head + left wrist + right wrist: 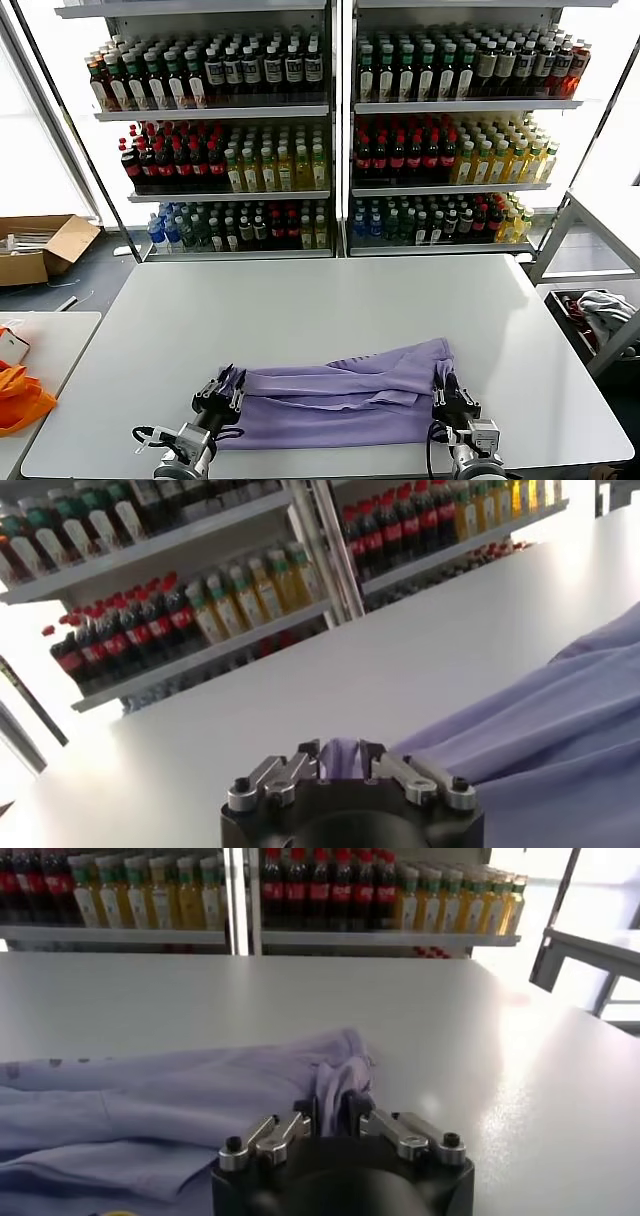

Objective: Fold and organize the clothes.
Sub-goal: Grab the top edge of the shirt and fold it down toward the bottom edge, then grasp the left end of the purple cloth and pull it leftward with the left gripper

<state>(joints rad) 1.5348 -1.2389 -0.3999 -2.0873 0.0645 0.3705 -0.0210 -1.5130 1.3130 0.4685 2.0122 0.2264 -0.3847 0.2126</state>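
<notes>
A lavender T-shirt (340, 395) lies folded into a long band near the front of the white table (330, 300). My left gripper (228, 382) is opening at the shirt's left end; in the left wrist view the cloth (560, 730) is between the fingers of that gripper (342, 752). My right gripper (443, 382) is opening at the shirt's right end; in the right wrist view a bunch of fabric (150, 1098) rises between the fingers of that gripper (334, 1100). Both ends sit low over the table.
Two shelving units (340, 120) full of drink bottles stand behind the table. A smaller table (40, 350) with an orange item (20, 395) is at the left, a cardboard box (40, 245) on the floor beyond it. A metal rack (600, 260) and a bin stand at the right.
</notes>
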